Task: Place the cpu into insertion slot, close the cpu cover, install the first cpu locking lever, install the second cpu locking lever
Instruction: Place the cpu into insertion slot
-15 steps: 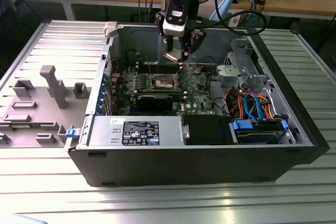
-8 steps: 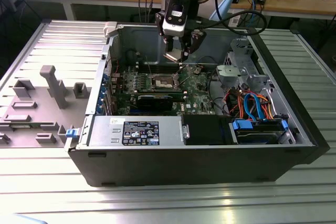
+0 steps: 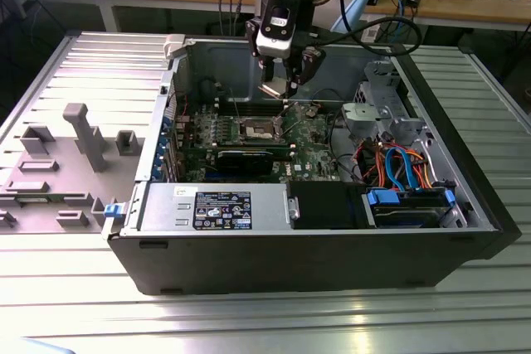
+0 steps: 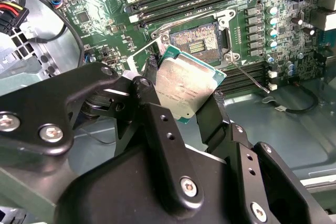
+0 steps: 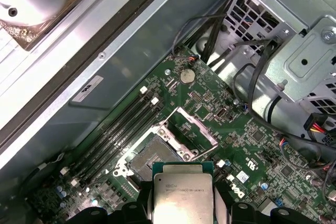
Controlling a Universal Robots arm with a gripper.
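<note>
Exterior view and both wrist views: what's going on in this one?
The arm's gripper is inside an open computer case, holding the cpu by its edges between its fingers. The chip hangs above the motherboard, close to the insertion slot but not yet in it. The slot is empty, and the cpu cover is flipped open beside it, so nothing has been seated or closed.

Exterior view: camera off arm, raised, looked down into open black metal computer case [image 3: 315, 254]; whole case framed. Both wrist views: 2 cameras on arm, close above green motherboard [image 5: 247, 145], looked down from different angles; shared silver-rimmed square insertion slot [image 4: 197, 40] and flat square silvery-tan cpu [image 4: 184, 85].
</note>
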